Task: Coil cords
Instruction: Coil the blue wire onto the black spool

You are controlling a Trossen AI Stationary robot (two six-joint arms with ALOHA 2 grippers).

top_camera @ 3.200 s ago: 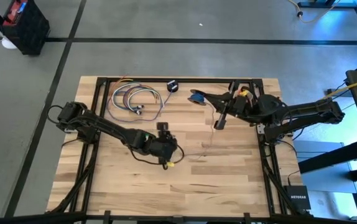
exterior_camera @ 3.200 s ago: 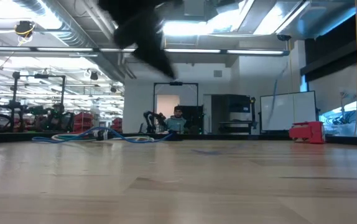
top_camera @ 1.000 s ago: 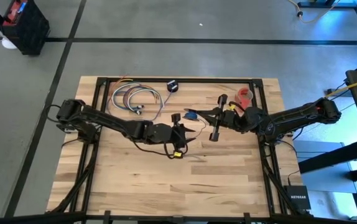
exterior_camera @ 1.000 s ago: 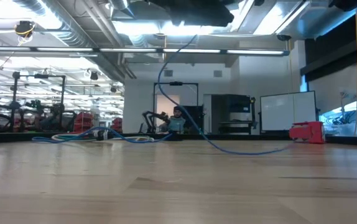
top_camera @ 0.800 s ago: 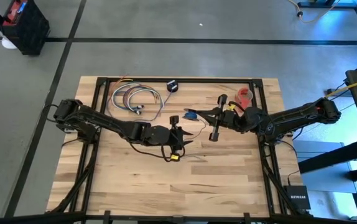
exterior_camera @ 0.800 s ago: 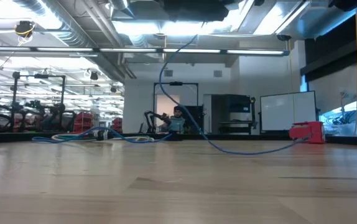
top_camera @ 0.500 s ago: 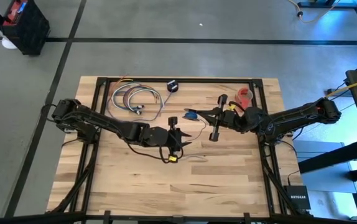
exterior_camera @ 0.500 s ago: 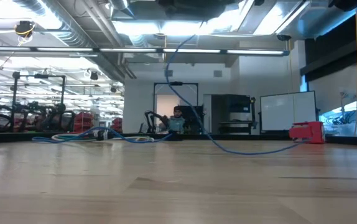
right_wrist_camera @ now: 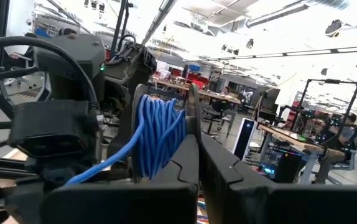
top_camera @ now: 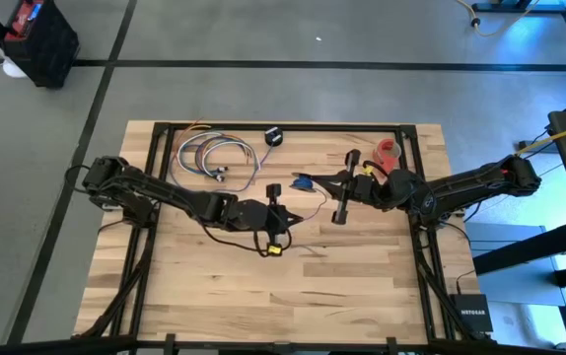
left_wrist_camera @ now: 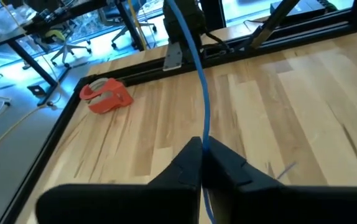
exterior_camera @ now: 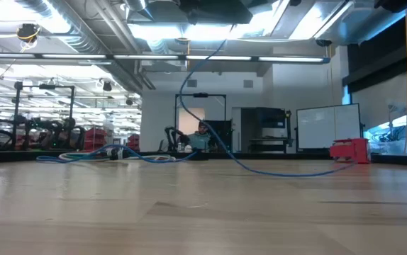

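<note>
Left gripper (top_camera: 285,212) sat near the centre of the tabletop (top_camera: 362,286), raised above the wood. Its fingers (left_wrist_camera: 185,165) were pressed together on a thin blue cord (left_wrist_camera: 198,81), which ran in a slack curve from the fingertips toward the right gripper. Same cord (exterior_camera: 260,168) in the low view dropped from overhead in a long sag and trailed along the surface toward a red tape roll (exterior_camera: 349,149).

Right gripper (top_camera: 305,181) was just at 1 o'clock of the left one, near it but not touching. Its fingers (right_wrist_camera: 191,155) were closed on a bundle of blue cord (right_wrist_camera: 157,134) wound in upright loops; one strand left the bundle and ran off toward the left arm's dark housing. From above the bundle showed as a small blue patch at the fingertips.

Red tape roll (top_camera: 389,151) lay at about 2 o'clock from centre, close to the back rail, beside the right arm. Left wrist view showed it (left_wrist_camera: 106,95) flat on the wood near the black frame.

A loose heap of coloured cables (top_camera: 212,156) lay at 11 o'clock, well apart from both grippers. A small black object (top_camera: 274,136) sat at the back edge, near 12 o'clock

A seated person (exterior_camera: 202,136) showed far off in the room beyond
</note>
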